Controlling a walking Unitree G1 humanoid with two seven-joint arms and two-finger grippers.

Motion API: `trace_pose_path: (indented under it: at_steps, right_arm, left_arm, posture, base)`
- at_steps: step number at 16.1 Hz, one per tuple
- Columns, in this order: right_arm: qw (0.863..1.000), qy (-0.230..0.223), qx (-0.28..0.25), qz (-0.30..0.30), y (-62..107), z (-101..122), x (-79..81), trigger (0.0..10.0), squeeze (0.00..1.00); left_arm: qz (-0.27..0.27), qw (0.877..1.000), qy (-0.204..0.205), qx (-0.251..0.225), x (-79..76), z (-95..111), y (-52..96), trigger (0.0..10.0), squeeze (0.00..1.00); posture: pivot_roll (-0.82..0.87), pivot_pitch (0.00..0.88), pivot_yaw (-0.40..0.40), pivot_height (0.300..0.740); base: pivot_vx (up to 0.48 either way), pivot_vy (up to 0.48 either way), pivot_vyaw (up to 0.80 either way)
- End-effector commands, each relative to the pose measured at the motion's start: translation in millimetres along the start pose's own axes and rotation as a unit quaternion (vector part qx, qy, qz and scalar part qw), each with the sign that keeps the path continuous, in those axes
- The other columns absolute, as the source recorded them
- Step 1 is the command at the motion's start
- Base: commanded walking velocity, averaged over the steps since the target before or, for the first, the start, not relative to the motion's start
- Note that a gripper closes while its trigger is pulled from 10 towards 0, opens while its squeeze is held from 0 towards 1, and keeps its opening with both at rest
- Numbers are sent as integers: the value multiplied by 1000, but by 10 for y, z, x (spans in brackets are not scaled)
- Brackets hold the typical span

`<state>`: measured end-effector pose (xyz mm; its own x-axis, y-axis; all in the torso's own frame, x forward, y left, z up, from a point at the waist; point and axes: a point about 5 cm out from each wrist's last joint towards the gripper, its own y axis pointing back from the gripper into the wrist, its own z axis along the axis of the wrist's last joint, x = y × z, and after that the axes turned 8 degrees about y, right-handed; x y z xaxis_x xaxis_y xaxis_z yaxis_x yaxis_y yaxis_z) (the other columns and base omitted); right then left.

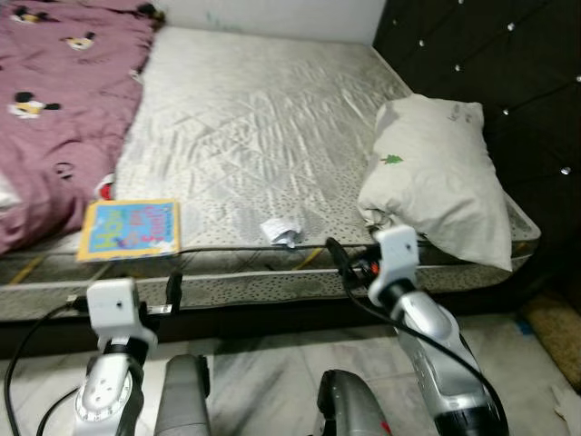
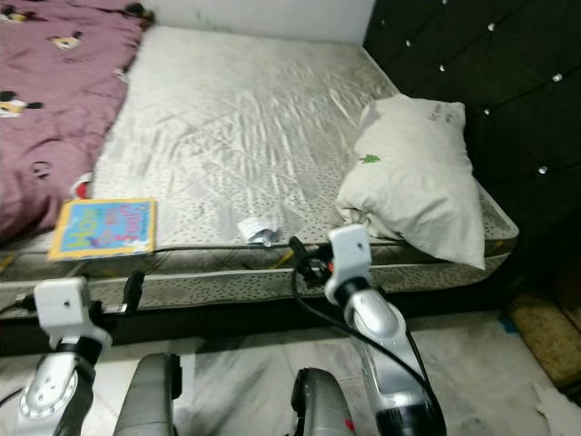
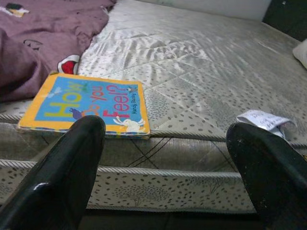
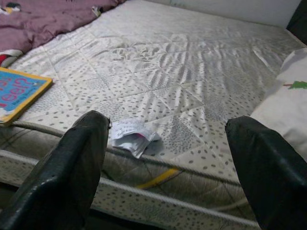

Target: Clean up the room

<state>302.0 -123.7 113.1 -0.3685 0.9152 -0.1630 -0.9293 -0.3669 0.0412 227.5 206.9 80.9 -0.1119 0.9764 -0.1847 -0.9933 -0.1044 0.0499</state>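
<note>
I stand at the long side of the mattress (image 1: 254, 118), both arms raised toward it. My left gripper (image 3: 165, 158) has its jaws spread wide and holds nothing; it faces the picture book (image 1: 129, 228), which lies flat at the near edge of the mattress, just beside the maroon blanket (image 1: 54, 100). My right gripper (image 4: 168, 163) also has its jaws wide apart and empty; it faces the crumpled paper (image 4: 132, 136), which sits at the same near edge of the mattress, between the book and the pillow (image 1: 440, 173). The pillow leans at the far right side of the mattress, against the dark tufted headboard (image 1: 490, 64). In my judgement, the open jaws are a pre-grasp setting: each arm is aligned with the loose item nearest to it, so either can be collected without crossing arms. The paper is light and likely to crush easily; the book lies flat, so a grasp at its overhanging edge appears the most practical.
</note>
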Motion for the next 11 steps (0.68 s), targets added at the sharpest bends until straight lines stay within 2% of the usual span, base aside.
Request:
trace_pose_path:
  at_steps: [1, 4, 6, 11]
  right_arm:
    - [1000, 1, 6, 8, -13, -15, -8, 10000, 0]
    - [1000, -1, 5, 17, -63, -17, 49, 10000, 0]
    - [1000, -4, -6, 6, -77, 14, 61, 10000, 0]
    - [999, -2, -18, -48, 4, 20, -74, 10000, 0]
  left_arm:
    - [8, 1000, -5, -11, -13, 51, 19, 10000, 0]
    - [12, 1000, -9, -15, -23, 71, 41, 10000, 0]
    - [-1, 1000, -16, -12, -53, 70, -3, 10000, 0]
    - [-51, 999, -16, 3, -218, 56, -173, 10000, 0]
  posture:
    - [108, 83, -171, 600]
    - [128, 76, -179, 600]
    - [107, 65, -142, 600]
    - [33, 57, -48, 600]
  base:
    - [0, 0, 0]
    - [0, 0, 0]
    - [0, 0, 0]
    - [0, 0, 0]
